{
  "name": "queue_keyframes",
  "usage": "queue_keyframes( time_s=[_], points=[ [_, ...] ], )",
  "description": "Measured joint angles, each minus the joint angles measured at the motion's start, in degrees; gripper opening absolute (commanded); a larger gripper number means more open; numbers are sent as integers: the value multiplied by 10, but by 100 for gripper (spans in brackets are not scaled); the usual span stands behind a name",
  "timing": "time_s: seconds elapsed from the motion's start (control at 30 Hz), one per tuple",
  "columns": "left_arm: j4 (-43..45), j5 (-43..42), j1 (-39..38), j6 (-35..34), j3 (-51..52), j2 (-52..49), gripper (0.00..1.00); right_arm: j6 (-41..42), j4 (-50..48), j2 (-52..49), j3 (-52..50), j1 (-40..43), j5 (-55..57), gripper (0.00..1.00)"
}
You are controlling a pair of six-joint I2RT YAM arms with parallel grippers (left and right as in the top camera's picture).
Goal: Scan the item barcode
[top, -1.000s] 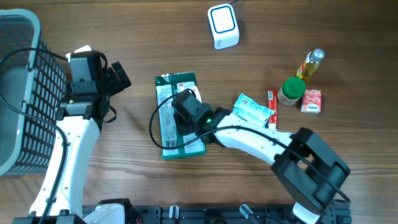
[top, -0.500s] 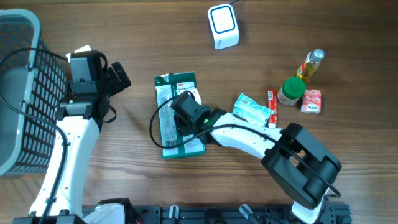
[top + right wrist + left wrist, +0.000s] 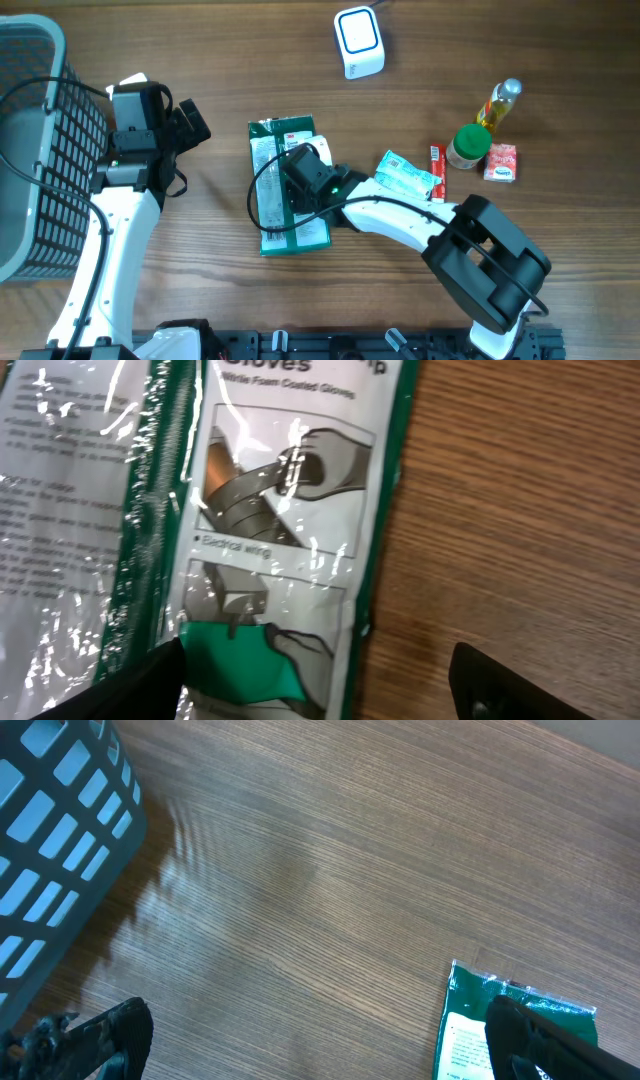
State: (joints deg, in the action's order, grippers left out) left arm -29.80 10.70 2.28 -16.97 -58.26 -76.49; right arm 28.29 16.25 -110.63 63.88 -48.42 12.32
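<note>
The item, a green and white glove package (image 3: pixel 272 160), lies flat on the wooden table in the overhead view. My right gripper (image 3: pixel 303 178) hovers low over its right half, open. In the right wrist view the package (image 3: pixel 250 510) fills the left side, and the right gripper (image 3: pixel 320 685) straddles its right edge with one fingertip (image 3: pixel 140 685) over the plastic and the other over bare wood. I cannot make out the barcode on the printed face. My left gripper (image 3: pixel 190 125) stands open, well left of the package. The left wrist view shows the left gripper (image 3: pixel 320 1040) above bare wood and the package corner (image 3: pixel 465 1020).
A white scanner box (image 3: pixel 358 42) sits at the back. At the right are an oil bottle (image 3: pixel 498 103), a green-lidded jar (image 3: pixel 467 146), a red packet (image 3: pixel 500 161), a red stick sachet (image 3: pixel 437 172) and a teal packet (image 3: pixel 408 175). A grey basket (image 3: pixel 30 150) stands at the far left.
The right gripper's jaws have spread wider above the package and shifted slightly to the right. The package has stayed flat. The left arm has not moved.
</note>
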Motion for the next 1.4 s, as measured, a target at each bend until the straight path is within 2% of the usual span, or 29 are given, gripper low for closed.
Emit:
queue_keyframes(
  time_s=[0.4,0.47,0.63,1.4],
  points=[
    [0,0,0,0,0,0,100,38,8,-1,0,35,-22,86],
    [0,0,0,0,0,0,100,39,-12,-1,-2,35,-24,82],
    [0,0,0,0,0,0,100,41,-96,-1,-4,35,-29,82],
    [0,0,0,0,0,0,100,41,-73,-2,-4,35,-29,86]
  ],
)
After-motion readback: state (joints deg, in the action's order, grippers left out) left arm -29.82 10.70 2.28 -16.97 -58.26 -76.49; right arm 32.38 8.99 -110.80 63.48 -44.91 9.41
